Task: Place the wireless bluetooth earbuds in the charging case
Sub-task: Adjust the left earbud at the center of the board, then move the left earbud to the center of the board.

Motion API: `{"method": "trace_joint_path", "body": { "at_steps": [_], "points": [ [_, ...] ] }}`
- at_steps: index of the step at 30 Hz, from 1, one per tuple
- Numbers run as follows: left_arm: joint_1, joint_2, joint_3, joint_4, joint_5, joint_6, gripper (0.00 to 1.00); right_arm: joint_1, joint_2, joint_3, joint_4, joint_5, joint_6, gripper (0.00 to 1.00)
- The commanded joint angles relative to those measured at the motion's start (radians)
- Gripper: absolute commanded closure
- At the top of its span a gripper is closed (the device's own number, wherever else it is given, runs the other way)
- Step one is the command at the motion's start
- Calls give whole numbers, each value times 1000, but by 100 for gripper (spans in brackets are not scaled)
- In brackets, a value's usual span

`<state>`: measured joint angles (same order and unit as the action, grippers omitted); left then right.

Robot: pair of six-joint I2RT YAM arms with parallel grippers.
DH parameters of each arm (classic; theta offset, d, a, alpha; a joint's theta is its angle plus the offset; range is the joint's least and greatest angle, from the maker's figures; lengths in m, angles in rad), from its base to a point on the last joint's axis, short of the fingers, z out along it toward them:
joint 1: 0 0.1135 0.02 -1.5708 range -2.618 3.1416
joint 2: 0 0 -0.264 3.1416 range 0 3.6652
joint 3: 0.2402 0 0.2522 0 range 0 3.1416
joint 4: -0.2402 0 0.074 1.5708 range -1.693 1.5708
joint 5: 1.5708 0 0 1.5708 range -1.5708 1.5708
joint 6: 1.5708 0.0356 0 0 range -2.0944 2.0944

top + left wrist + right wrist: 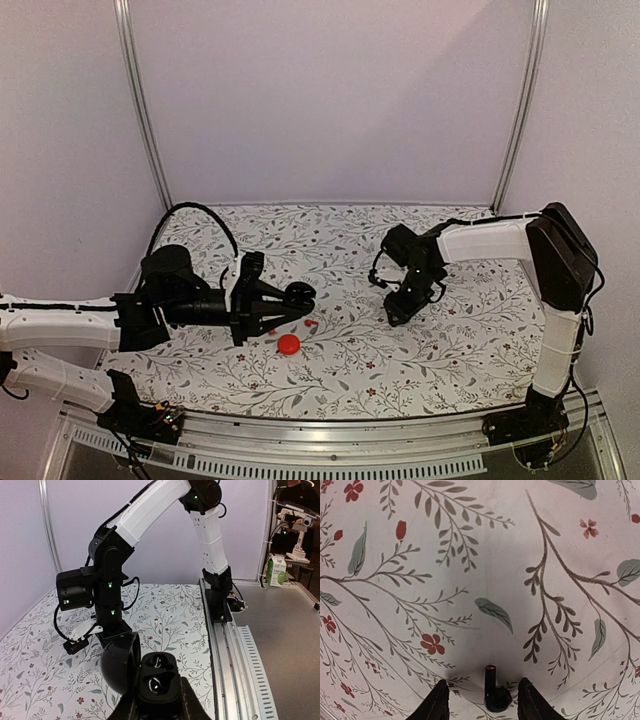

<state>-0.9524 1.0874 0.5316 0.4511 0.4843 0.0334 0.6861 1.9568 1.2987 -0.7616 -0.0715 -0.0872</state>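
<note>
My left gripper (292,300) is shut on a black charging case (157,677) and holds it above the table. The case's lid (120,662) is swung open to the left, and its two sockets look dark and empty. My right gripper (484,682) is open and points down at the table. A black earbud (493,694) lies on the cloth between its fingers (440,702), touching neither. In the top view the right gripper (400,306) is right of centre. A tiny red earbud (311,323) lies near the left gripper.
A round red case (289,344) lies on the flowered tablecloth (340,375) just in front of the left gripper. The right arm (110,610) stands close behind the held case in the left wrist view. A metal rail (235,655) runs along the table's near edge.
</note>
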Motion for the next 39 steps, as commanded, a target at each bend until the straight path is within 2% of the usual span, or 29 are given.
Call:
{"method": "trace_joint_path", "body": {
  "at_steps": [1, 4, 12, 18, 21, 26, 34, 39],
  "points": [
    [5, -17, -13, 20, -6, 9, 99, -10, -38, -89, 76, -28, -14, 53],
    [6, -14, -17, 31, -1, 7, 99, -32, -99, -186, 229, -60, 1, 50],
    [5, -16, -16, 29, 3, 9, 99, -66, -385, -490, 664, -92, 82, 46],
    [4, -17, -19, 32, 0, 10, 99, -86, -516, -622, 835, -142, 83, 44],
    [4, -17, -19, 34, 1, 11, 99, -87, -529, -669, 895, -169, 147, 46],
    [4, -16, -21, 41, 6, 8, 99, -88, -574, -808, 1097, -147, 226, 46],
    [4, -10, -21, 46, 8, 10, 99, -88, -505, -837, 1161, -71, 224, 49],
    [4, 0, -14, 50, 10, 7, 99, -86, -407, -796, 1187, -109, 209, 53]
  ]
}}
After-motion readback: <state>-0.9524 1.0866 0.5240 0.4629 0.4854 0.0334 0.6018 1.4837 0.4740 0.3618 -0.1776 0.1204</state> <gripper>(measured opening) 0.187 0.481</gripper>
